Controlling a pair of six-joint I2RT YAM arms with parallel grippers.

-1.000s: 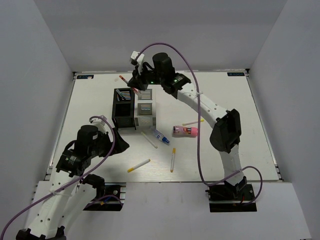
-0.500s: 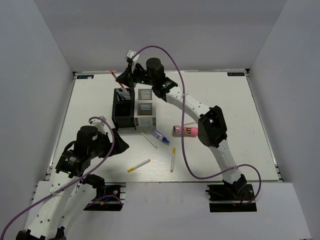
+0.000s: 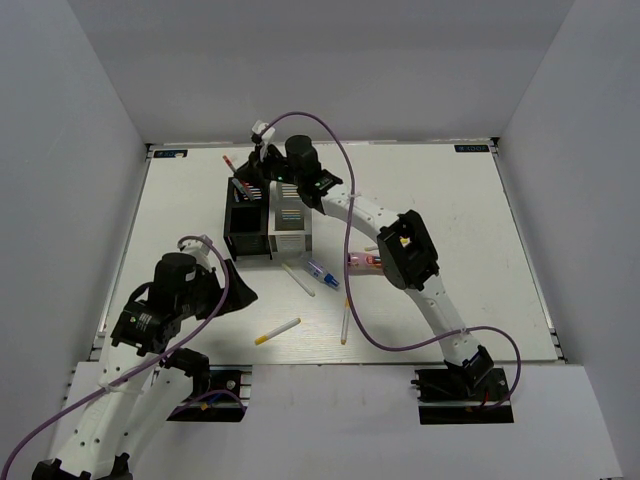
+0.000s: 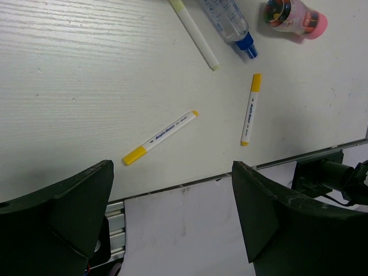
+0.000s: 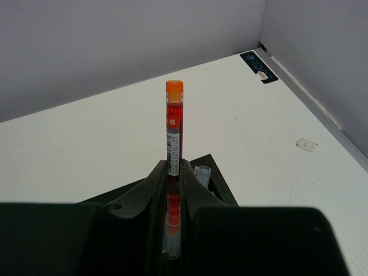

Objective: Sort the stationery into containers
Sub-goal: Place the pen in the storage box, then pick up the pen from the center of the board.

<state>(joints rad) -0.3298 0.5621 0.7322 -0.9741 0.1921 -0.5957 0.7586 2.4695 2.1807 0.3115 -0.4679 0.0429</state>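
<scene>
My right gripper point(image 3: 252, 172) is shut on a red pen with an orange cap point(image 5: 174, 123), which stands upright between its fingers. It hovers over the far compartment of the black organizer point(image 3: 247, 218). The rim of that organizer point(image 5: 223, 187) and a clear pen end inside it point(image 5: 202, 172) show in the right wrist view. The white-grey organizer point(image 3: 291, 218) adjoins it on the right. My left gripper point(image 3: 237, 290) is open and empty over the near table. Two yellow-ended pens point(image 4: 160, 137) point(image 4: 250, 108), a white pen point(image 4: 194, 33), a clear bottle with a blue cap point(image 4: 230, 23) and the pink cylinder point(image 4: 294, 15) lie on the table.
The right arm point(image 3: 400, 250) stretches across the table and partly covers the pink cylinder point(image 3: 360, 262). The table's near edge and a metal rail point(image 4: 115, 224) lie under my left gripper. Grey walls enclose the table.
My right gripper has shifted a little left near the far edge of the black organizer and come down, with the red pen still held. The left arm has not moved.
</scene>
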